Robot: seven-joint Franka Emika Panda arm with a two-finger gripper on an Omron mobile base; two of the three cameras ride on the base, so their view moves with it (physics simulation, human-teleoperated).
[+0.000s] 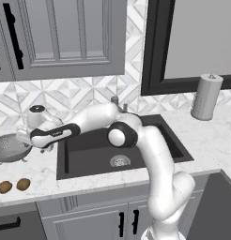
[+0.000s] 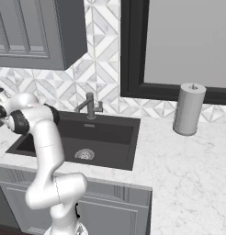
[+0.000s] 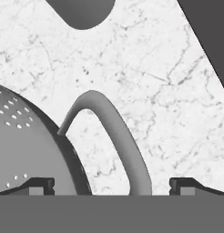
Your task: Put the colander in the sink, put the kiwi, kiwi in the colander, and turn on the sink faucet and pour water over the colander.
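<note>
From where I stand, nothing here carries any readable writing. No label, brand, number or sign can be read on anything in the kitchen

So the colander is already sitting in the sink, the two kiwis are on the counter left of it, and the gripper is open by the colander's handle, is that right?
Not quite: the colander is not in the sink. The left base view shows it on the marble counter to the sink's left. The rest holds: two kiwis lie on that counter, and the open gripper straddles the colander's loop handle.
</note>
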